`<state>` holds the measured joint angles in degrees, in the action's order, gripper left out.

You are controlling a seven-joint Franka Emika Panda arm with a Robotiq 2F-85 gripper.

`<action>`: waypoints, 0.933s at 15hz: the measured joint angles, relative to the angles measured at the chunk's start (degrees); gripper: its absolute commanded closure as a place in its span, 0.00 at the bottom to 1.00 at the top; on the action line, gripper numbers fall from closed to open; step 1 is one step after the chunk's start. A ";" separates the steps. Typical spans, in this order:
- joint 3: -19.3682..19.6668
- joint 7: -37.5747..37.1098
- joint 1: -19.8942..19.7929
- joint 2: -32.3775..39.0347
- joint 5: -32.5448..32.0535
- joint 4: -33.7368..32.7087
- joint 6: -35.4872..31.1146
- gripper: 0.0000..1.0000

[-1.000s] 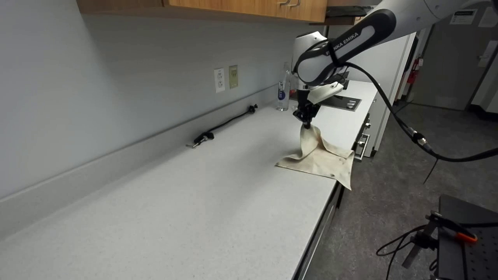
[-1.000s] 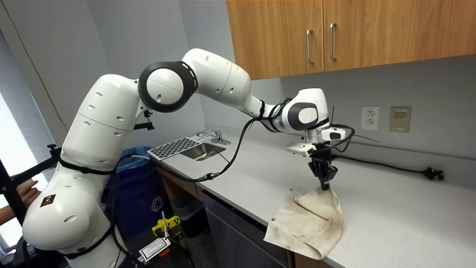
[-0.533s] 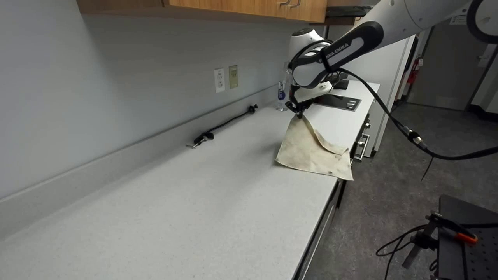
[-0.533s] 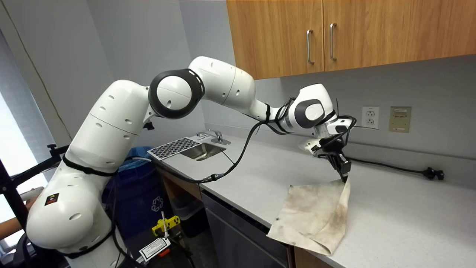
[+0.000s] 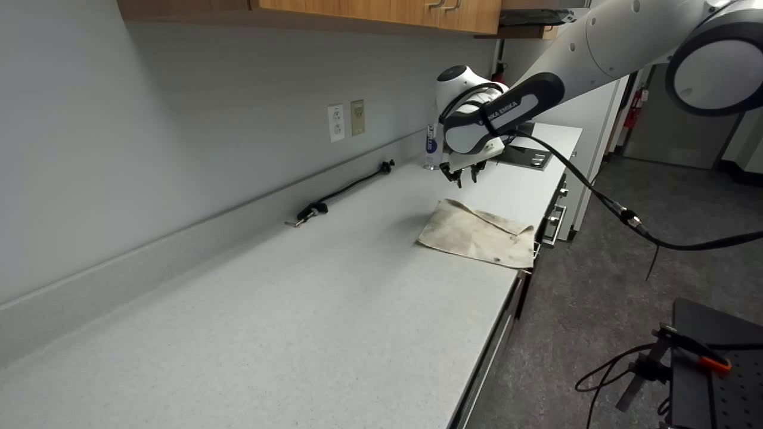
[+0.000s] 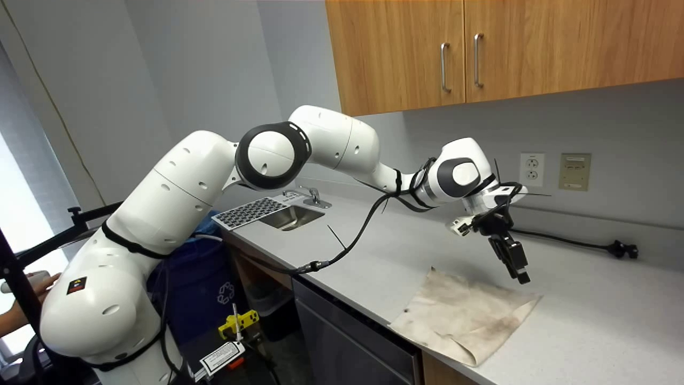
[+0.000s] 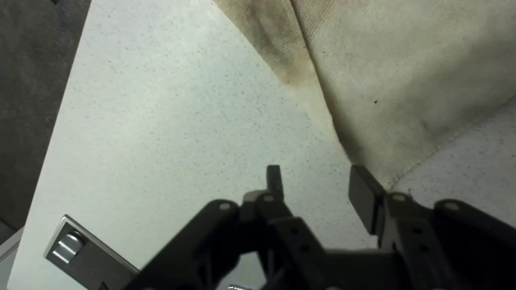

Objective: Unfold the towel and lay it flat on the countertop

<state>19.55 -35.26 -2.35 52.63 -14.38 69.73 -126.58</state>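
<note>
The towel (image 5: 480, 234) is a cream-beige cloth with tan stains. It lies mostly spread on the pale speckled countertop (image 5: 268, 333) at its front edge, and also shows in an exterior view (image 6: 462, 315). In the wrist view the towel (image 7: 403, 68) has a raised crease beside a stained strip along one side. My gripper (image 5: 467, 177) is open and empty above the towel's back side, apart from it; it also shows in an exterior view (image 6: 521, 275). In the wrist view bare countertop shows between the fingertips (image 7: 316, 185), with a towel corner behind one finger.
A clear bottle (image 5: 431, 147) stands by the backsplash behind the gripper. A dark cooktop panel (image 5: 526, 157) lies further along. A thin black arm with clamps (image 5: 351, 192) lies along the backsplash. A sink (image 6: 291, 218) is at the far end. Wooden cabinets (image 6: 507, 51) hang above.
The gripper pulled the towel's corner toward the backsplash, spreading the cloth, and has since opened and let go. The towel has dropped onto the countertop, and the gripper is now apart from it.
</note>
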 measured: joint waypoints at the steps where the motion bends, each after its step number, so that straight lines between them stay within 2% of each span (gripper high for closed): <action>1: 0.13 -0.04 0.00 0.37 -0.03 -0.44 0.97 0.12; 3: 0.14 0.08 0.12 0.54 -0.07 -0.66 3.69 0.01; 4: 0.11 0.36 0.26 0.53 -0.07 -0.65 5.33 0.00; 9: -1.04 4.28 0.70 0.00 -0.07 1.52 11.70 0.00; 14: -1.05 6.61 0.67 -0.32 -0.80 6.73 12.10 0.00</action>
<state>18.50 -28.65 -1.69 52.31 -15.18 76.47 -114.48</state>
